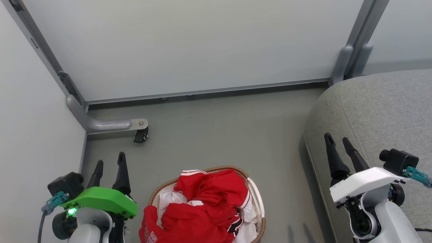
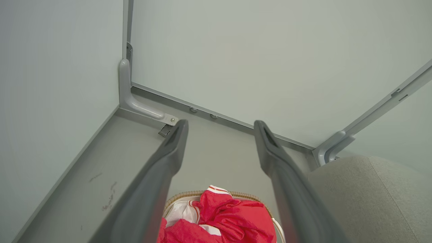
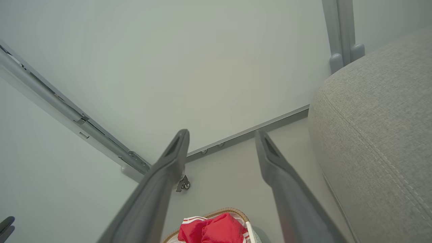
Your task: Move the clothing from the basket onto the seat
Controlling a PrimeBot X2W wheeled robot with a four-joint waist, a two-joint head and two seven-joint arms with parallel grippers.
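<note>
Smooth grey floor carries the oval woven-rimmed basket, heaped with crumpled red clothing; left jaws and right jaws both gape, empty. Left wrist view: clothing lies in the basket, near the rounded fabric seat. Right wrist view: the seat, seam stitched, borders the floor's right edge.

soft red cloth clothing, woven-rimmed plastic basket, coarse matt grey fabric seat
</note>
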